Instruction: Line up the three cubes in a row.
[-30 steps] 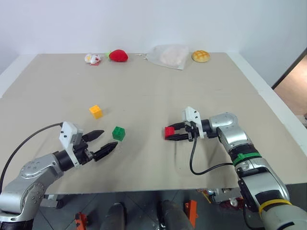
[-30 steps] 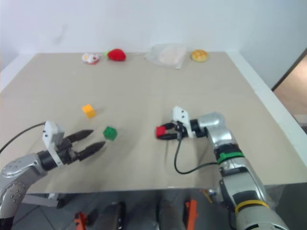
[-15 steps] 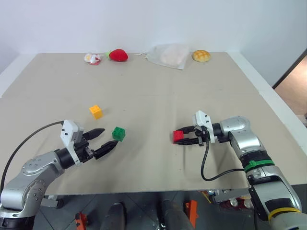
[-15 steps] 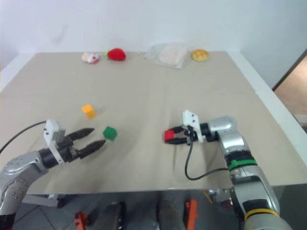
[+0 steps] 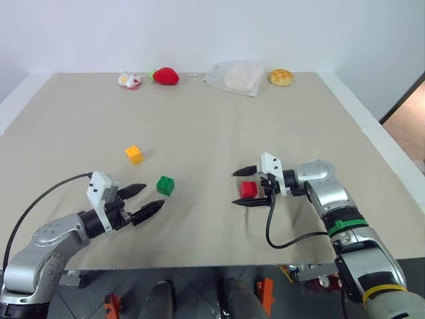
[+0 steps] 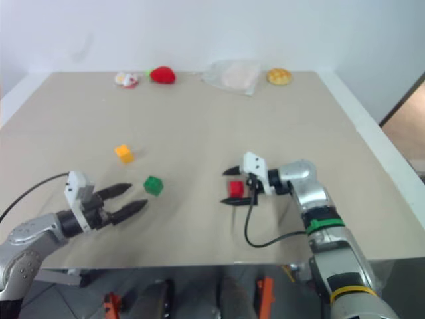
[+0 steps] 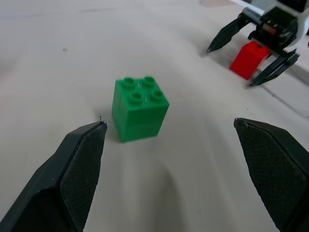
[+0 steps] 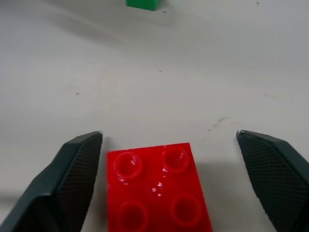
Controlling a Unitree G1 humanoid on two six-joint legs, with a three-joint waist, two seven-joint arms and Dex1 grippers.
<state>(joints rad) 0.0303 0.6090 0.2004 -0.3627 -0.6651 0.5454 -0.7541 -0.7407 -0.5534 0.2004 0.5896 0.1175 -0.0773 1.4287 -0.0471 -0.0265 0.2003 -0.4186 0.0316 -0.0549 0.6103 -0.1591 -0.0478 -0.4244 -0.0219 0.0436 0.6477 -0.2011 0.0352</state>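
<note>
The right hand [image 5: 248, 188] is standing spread wide around the red cube [image 5: 248, 189], its two black fingers clear of both sides, so the cube is sitting released on the worktop [image 5: 219, 119], studs up, toward the near edge and right of centre. The risk I am seeing: a finger could clip the cube as the hand draws away, sliding or twisting it out of line. The left hand [image 5: 147, 202] is also hanging open, grasping nothing, just short of the green cube [image 5: 165, 185], which is resting studs up with one flat face turned mostly toward it; closing on corners rather than flat faces could spin it away. The yellow-orange cube [image 5: 133, 154] is lying farther back toward the left edge. Being cubes, none is showing a long axis.
</note>
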